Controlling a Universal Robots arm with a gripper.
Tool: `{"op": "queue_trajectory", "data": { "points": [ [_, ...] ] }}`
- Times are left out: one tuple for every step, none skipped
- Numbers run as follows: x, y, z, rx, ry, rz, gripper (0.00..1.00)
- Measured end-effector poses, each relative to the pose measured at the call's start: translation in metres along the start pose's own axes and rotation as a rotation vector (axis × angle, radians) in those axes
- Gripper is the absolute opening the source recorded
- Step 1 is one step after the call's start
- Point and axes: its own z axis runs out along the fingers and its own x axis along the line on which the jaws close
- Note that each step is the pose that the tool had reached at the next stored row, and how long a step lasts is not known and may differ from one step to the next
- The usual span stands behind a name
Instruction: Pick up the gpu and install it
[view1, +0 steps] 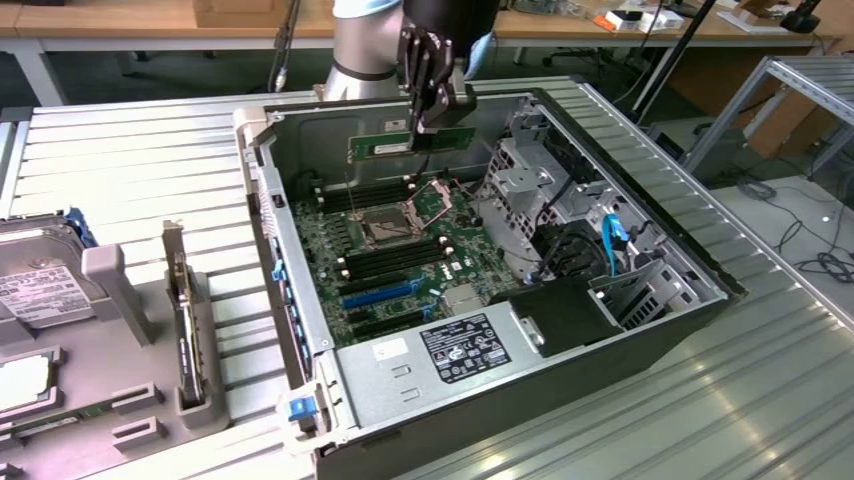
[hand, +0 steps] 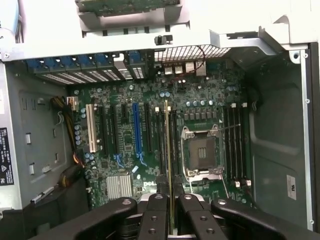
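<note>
Gripper pinched tight on memory module, the green stick, held long edge down, in air above open pc case, over far end of motherboard by cpu socket. Wrist view: stick edge-on betw fingers.

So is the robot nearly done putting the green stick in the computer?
Picking up looks done: the tool is shut on the memory module, holding it in the air above the open computer case. Not installed yet: it hangs over the motherboard, clear of the black slots beside the processor socket.
</note>
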Motion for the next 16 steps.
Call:
{"op": "queue_trajectory", "data": {
  "points": [
    [-0.002, 0.0001, 0.0006, 0.0000, 0.0001, 0.000, 0.14],
    [-0.005, 0.0003, 0.0016, 0.0000, 0.0001, 0.000, 0.14],
    [-0.005, 0.0002, 0.0025, 0.0001, 0.0000, 0.000, 0.14],
    [-0.005, 0.0003, 0.0037, 0.0000, 0.0001, 0.000, 0.14],
    [-0.005, 0.0002, 0.0051, 0.0000, 0.0001, 0.000, 0.14],
    [-0.005, 0.0002, 0.0061, 0.0000, 0.0000, 0.000, 0.14],
    [-0.005, 0.0002, 0.0070, 0.0000, 0.0001, 0.000, 0.14],
    [-0.005, 0.0001, 0.0090, 0.0001, 0.0000, 0.000, 0.14],
    [-0.005, 0.0001, 0.0113, 0.0000, 0.0000, 0.000, 0.14],
    [-0.005, 0.0000, 0.0137, 0.0002, 0.0000, 0.000, 0.14],
    [-0.005, -0.0001, 0.0161, 0.0002, 0.0001, 0.000, 0.14],
    [-0.005, -0.0001, 0.0177, 0.0003, 0.0001, 0.000, 0.14],
    [-0.005, -0.0002, 0.0194, 0.0004, 0.0000, 0.000, 0.14],
    [-0.005, -0.0002, 0.0212, 0.0005, 0.0000, 0.000, 0.14],
    [-0.005, -0.0003, 0.0233, 0.0007, 0.0000, 0.000, 0.14],
    [-0.005, -0.0003, 0.0235, 0.0006, 0.0002, 0.000, 0.14]
  ]
}}
